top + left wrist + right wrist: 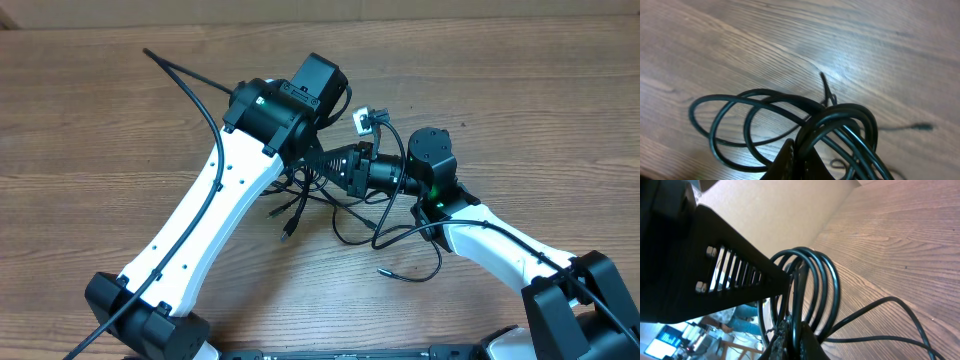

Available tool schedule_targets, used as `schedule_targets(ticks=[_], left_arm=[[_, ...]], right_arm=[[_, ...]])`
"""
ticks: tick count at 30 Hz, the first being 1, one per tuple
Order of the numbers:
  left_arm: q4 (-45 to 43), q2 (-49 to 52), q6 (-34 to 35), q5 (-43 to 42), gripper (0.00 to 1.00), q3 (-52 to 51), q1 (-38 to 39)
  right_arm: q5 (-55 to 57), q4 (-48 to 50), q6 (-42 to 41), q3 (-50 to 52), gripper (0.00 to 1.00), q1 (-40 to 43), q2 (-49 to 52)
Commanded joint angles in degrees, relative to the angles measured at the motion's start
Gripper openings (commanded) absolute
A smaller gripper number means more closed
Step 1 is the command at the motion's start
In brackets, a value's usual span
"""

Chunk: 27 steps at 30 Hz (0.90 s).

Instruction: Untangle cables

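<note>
The cables (350, 215) are thin black cords in a loose tangle at mid-table, between the two arms. My left gripper (312, 160) points down into the tangle from the left. In the left wrist view it (796, 150) is shut on a bunch of looped strands (760, 91). My right gripper (338, 165) reaches in from the right, close against the left one. Its wrist view shows it (796, 330) shut on one strand, with coiled loops (832, 270) rising just beyond its tips. One plug end (287, 232) lies on the table, and a pale wrist camera sticks up from the right gripper.
The tabletop (520, 90) is bare wood. A loose cord tip (383, 270) trails toward the front beside the right arm (500, 250). The left arm's thick supply cable (190, 85) arcs over the far left. The left gripper's slotted black body (715, 265) fills the right wrist view's left side.
</note>
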<state>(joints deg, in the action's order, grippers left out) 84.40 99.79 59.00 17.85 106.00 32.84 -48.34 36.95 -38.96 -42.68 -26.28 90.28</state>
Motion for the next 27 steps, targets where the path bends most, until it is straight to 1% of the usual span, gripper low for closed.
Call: schedule_targets(ticks=[1, 4, 6, 8, 12, 13, 14, 15, 16, 17, 23, 24, 27], left_arm=[[0.9, 0.3, 10.6, 7.2, 0.04, 0.1, -0.2], [3.2, 0.3, 16.3, 8.0, 0.05, 0.1, -0.2], [6.4, 0.3, 23.8, 8.9, 0.04, 0.1, -0.2], [8.8, 0.3, 29.5, 9.5, 0.04, 0.1, -0.2], [12.4, 0.3, 38.7, 9.7, 0.11, 0.1, -0.2], [12.4, 0.3, 39.0, 9.7, 0.13, 0.1, -0.2], [12.4, 0.3, 39.1, 9.7, 0.13, 0.1, -0.2], [12.4, 0.3, 39.2, 9.7, 0.17, 0.1, -0.2], [12.3, 0.3, 39.2, 9.7, 0.17, 0.1, -0.2], [12.2, 0.3, 39.2, 9.8, 0.19, 0.1, -0.2], [12.4, 0.3, 38.7, 9.8, 0.21, 0.1, -0.2], [12.4, 0.3, 38.7, 9.8, 0.25, 0.1, -0.2], [12.4, 0.3, 38.2, 9.8, 0.26, 0.1, -0.2]], right_arm=[[1.5, 0.3, -3.4, -0.2, 0.04, -0.2, -0.6], [3.5, 0.2, -5.8, -0.2, 0.04, -0.2, -0.6], [5.1, 0.3, -8.0, -0.2, 0.04, -0.2, -0.6], [5.5, 0.3, -8.8, -0.2, 0.04, -0.2, -0.6], [5.7, 0.2, -9.3, -0.2, 0.04, -0.2, -0.6], [5.7, 0.2, -9.3, -0.2, 0.04, -0.2, -0.6], [5.7, 0.2, -9.2, -0.2, 0.04, -0.2, -0.6], [5.7, 0.2, -9.2, -0.2, 0.04, -0.2, -0.6], [5.7, 0.2, -9.2, -0.2, 0.04, -0.2, -0.6], [5.7, 0.2, -9.2, -0.2, 0.04, -0.2, -0.6], [5.7, 0.2, -9.2, -0.2, 0.04, -0.2, -0.6], [5.7, 0.2, -9.2, -0.2, 0.04, -0.2, -0.6], [5.6, 0.2, -9.2, -0.2, 0.04, -0.2, -0.6]])
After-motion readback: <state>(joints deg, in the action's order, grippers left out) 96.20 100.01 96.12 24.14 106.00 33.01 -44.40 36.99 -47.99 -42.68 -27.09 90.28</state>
